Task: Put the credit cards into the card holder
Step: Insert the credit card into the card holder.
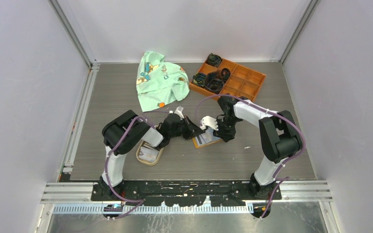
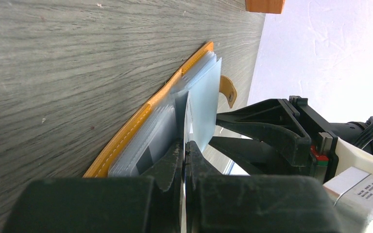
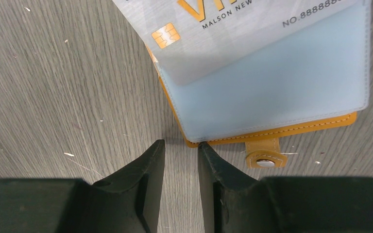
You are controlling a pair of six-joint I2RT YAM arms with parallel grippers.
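the card holder (image 3: 272, 92) lies open on the grey table (image 1: 116, 97), about in the middle, between the two grippers. its orange cover is flat on the wood and the pale blue slots face up.

the left gripper (image 2: 185, 145) reaches in from the left with its fingers pressed together, pinching a grey-striped credit card (image 3: 233, 39) by one end. the other end of the card, the part with the gold chip, sits partly inside the top pale blue slot. most of the card is still outside it. seen along the left fingers, the card is a thin pale line running edge-on into the slots.

the right gripper (image 3: 181, 145) comes in from the right. its fingers (image 3: 145, 170) stand partly spread with only bare table between them. one fingertip is right at the corner of the holder's orange edge; i cannot tell whether it touches.

to the near left, a tan oval dish (image 1: 140, 156) holds more cards (image 1: 149, 153), mostly hidden under the left arm. at the far side lies a crumpled green cloth (image 1: 156, 80). to the right of it is an orange compartmented tray (image 1: 252, 82) with dark coiled things (image 1: 213, 80) in its left compartments.
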